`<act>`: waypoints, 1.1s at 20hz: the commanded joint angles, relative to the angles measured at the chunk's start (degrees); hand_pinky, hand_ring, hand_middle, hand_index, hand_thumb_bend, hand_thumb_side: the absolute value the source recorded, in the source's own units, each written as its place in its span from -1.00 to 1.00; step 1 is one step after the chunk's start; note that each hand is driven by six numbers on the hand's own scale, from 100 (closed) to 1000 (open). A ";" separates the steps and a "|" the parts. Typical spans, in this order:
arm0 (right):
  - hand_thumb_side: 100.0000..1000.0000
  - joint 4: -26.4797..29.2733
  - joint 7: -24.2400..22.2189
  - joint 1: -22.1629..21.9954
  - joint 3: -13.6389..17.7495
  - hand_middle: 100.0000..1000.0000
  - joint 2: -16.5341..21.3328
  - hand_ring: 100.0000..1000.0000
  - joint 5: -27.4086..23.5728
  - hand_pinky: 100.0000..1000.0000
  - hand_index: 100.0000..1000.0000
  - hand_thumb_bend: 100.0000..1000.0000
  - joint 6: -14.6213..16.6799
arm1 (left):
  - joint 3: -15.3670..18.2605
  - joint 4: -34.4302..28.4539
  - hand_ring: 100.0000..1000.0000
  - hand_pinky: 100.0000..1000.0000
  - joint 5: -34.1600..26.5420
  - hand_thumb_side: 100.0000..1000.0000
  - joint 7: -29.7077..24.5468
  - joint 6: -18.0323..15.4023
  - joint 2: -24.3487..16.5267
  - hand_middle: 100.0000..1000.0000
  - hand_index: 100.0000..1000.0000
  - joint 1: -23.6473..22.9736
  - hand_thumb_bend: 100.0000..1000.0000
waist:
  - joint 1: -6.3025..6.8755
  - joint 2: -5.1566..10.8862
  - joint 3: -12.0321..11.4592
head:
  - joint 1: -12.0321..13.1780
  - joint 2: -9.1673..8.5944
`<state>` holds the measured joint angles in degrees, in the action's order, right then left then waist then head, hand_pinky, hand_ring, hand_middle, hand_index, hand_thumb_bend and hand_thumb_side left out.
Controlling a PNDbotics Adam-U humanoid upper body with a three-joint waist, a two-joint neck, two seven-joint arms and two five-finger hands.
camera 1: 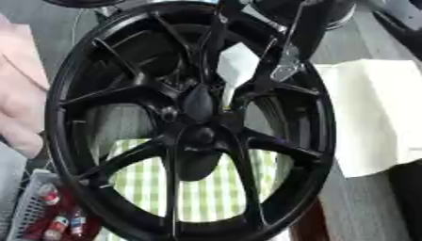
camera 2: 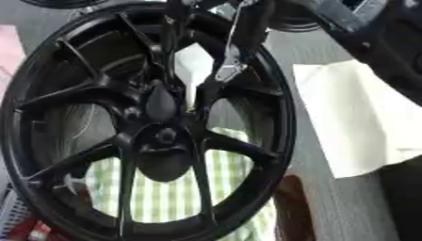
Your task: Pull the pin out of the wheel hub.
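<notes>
Reaching part: the right hand (camera 2: 229, 69) comes down from the upper right, nearest the camera, in front of the wheel's upper spokes.
Fingers: the dark fingers (camera 1: 216, 47) point down toward the centre of the wheel, probably because the pin sits there; a white block with a narrow stem is between them, but I cannot tell whether they are gripping anything.
Left hand: not visible in either view.
Wheel hub: the black wheel hub (camera 1: 272, 143) lies flat and fills the view, its face turned to the camera, which leaves the centre (camera 1: 202, 135) open to a reach from above.
Pin: probably the white block at the fingers; a dark oval shape (camera 1: 198, 101) lies just above the centre, in line with the fingers, but whether it is a fingertip or part of the wheel is unclear.
Progress: by my reading the pull is not done, since nothing is seen lifted clear of the wheel.
Basket: a mesh basket (camera 1: 29, 207) with small red items sits at the lower left, beside the rim.
Behind the spokes: a green-and-white checked cloth (camera 1: 206, 197) shows through the lower gaps.
Far right: a white cloth (camera 1: 375, 113) lies on the grey tabletop (camera 2: 321, 56).
</notes>
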<state>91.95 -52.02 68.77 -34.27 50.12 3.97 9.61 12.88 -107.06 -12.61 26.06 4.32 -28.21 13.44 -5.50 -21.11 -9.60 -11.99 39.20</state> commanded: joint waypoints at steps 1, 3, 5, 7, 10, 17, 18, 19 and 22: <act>-0.49 -0.12 0.06 1.15 1.10 0.38 0.84 0.60 0.39 0.73 0.56 -0.08 0.06 | 0.57 -0.64 0.43 0.39 -0.20 0.25 0.10 0.03 -1.04 0.31 0.32 0.17 -0.24 | 0.42 1.40 -0.08 | -0.21 -0.12; -0.50 -0.18 0.06 1.15 1.11 0.37 0.82 0.59 0.43 0.73 0.55 -0.07 0.11 | 0.57 -0.64 0.43 0.39 -0.20 0.26 0.10 0.03 -1.03 0.31 0.32 0.16 -0.24 | 0.42 1.39 -0.08 | -0.21 -0.12; -0.55 -1.09 0.06 0.78 1.34 0.36 0.69 0.58 1.24 0.72 0.54 -0.08 -0.17 | 0.64 -0.66 0.42 0.39 -0.19 0.26 0.11 0.02 -0.80 0.31 0.31 0.17 -0.25 | 0.37 0.94 -0.34 | -0.36 -0.20; -0.63 -2.06 0.06 0.58 1.45 0.34 0.45 0.56 2.14 0.72 0.53 -0.06 -0.28 | 0.68 -0.70 0.42 0.39 -0.16 0.26 0.11 0.03 -0.66 0.31 0.31 0.19 -0.25 | 0.37 0.73 -0.51 | -0.45 -0.27; -0.66 -3.18 0.06 0.47 1.61 0.34 0.14 0.56 3.37 0.71 0.53 -0.06 -0.35 | 0.70 -0.72 0.42 0.39 -0.12 0.26 0.11 0.04 -0.53 0.31 0.31 0.17 -0.25 | 0.39 0.56 -0.63 | -0.53 -0.32; -0.67 -3.98 0.06 0.47 1.69 0.34 -0.11 0.56 4.13 0.71 0.53 -0.06 0.13 | 0.71 -0.75 0.42 0.39 -0.09 0.26 0.10 0.06 -0.48 0.31 0.31 0.16 -0.25 | 0.41 0.51 -0.67 | -0.56 -0.33; -0.67 -4.01 0.06 0.47 1.69 0.34 -0.12 0.56 4.15 0.71 0.53 -0.06 0.16 | 0.71 -0.75 0.42 0.39 -0.09 0.26 0.10 0.06 -0.48 0.31 0.31 0.16 -0.25 | 0.41 0.51 -0.67 | -0.56 -0.33; -0.67 -4.03 0.06 0.47 1.69 0.34 -0.12 0.56 4.16 0.71 0.53 -0.06 0.18 | 0.71 -0.75 0.42 0.39 -0.09 0.26 0.10 0.07 -0.48 0.31 0.31 0.15 -0.25 | 0.41 0.51 -0.66 | -0.56 -0.33; -0.71 -4.61 0.06 0.07 1.84 0.21 -0.34 0.50 4.09 0.70 0.42 -0.19 -0.12 | 0.75 -0.74 0.42 0.40 -0.09 0.27 0.09 0.06 -0.32 0.31 0.31 0.13 -0.26 | 0.47 0.28 -0.85 | -0.82 -0.24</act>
<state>87.59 -51.96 68.22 -33.53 49.08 7.93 9.48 12.92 -107.06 -12.61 26.07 4.32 -27.64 13.44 -5.46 -21.73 -10.39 -12.48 39.20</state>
